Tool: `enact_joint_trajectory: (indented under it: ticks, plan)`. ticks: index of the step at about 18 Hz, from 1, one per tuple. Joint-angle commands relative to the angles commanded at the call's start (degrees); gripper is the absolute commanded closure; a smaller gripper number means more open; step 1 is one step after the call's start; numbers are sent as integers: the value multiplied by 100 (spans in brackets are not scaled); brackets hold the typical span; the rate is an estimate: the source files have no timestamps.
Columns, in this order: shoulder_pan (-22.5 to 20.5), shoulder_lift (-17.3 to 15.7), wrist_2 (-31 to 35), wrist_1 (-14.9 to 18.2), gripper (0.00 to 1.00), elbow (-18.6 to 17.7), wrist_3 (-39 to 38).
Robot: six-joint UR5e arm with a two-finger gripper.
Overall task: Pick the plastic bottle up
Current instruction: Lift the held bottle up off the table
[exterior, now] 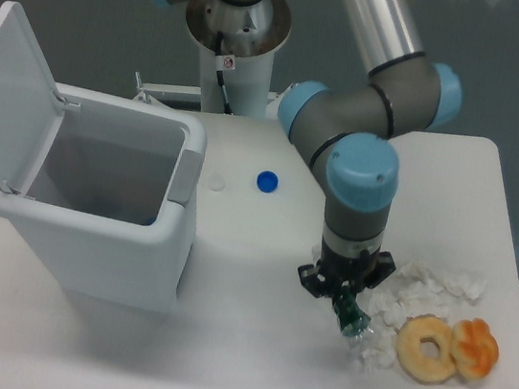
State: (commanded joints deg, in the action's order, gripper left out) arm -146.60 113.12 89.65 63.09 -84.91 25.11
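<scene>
Claw (348,302) pointing down, gripping plastic bottle (351,316) beside tissue wads (417,292)

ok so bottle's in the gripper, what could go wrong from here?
1. The gripper pinches the plastic bottle near one end only; being dented and thin, it may twist or slip out.
2. The bottle hangs right over the tissue wads and near the doughnut; any low move may drag or scatter them.

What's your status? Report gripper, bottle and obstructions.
Gripper shut on plastic bottle. Bottle tilted, beside tissue wads. Doughnut close by.
</scene>
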Motion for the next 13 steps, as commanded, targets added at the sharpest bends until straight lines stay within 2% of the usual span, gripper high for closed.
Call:
enact_joint_trajectory:
  ticks: [2, 6, 9, 13]
  plan:
    - [-36, -185, -18, 351, 93, 70, 423]
    - [-123, -536, -44, 923, 93, 193, 583]
    - [-71, -826, -35, 1556, 93, 238, 898]
    - [87, -1222, -176, 1926, 93, 246, 952]
